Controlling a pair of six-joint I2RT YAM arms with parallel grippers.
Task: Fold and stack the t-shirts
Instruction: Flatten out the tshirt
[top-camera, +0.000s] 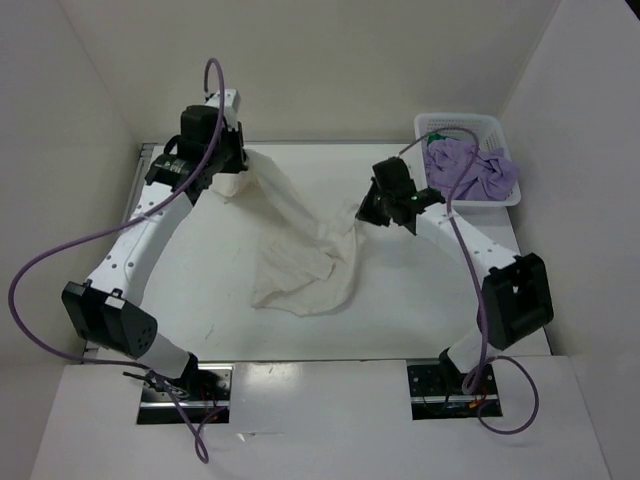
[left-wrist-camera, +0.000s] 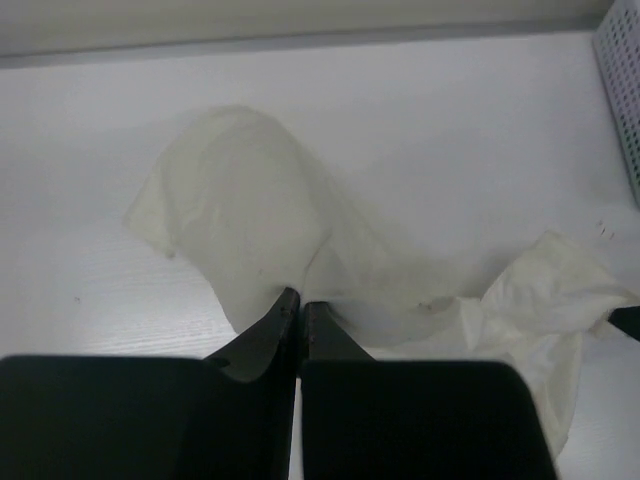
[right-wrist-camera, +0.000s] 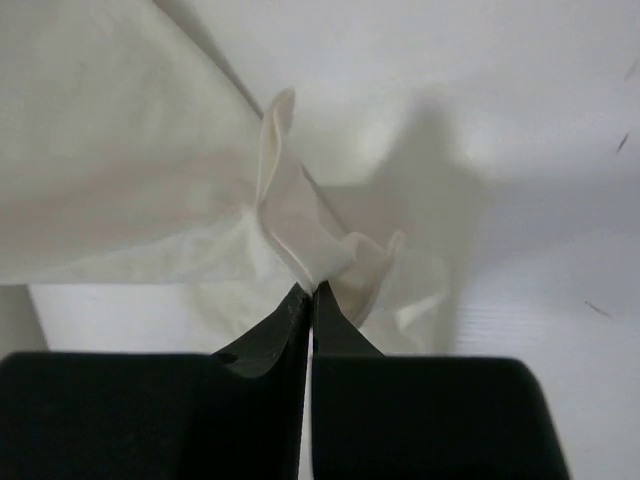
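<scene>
T-shirts (top-camera: 300, 250), seemingly three: white (left-wrist-camera: 240, 200), lilac (top-camera: 470, 170), green (top-camera: 437, 137)

The top camera looks down from high up behind the arm bases (top-camera: 185, 385), which sit at the bottom of its frame. Each wrist camera looks from very close, black fingers (left-wrist-camera: 265, 335) low in frame. All three share the white shirt (top-camera: 300, 250).

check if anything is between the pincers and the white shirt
Nothing visible does. The left pincer and the right pincer are each shut directly on the white t-shirt, which spans between them over the table. The lilac t-shirt lies apart in the basket at the far right corner.
</scene>
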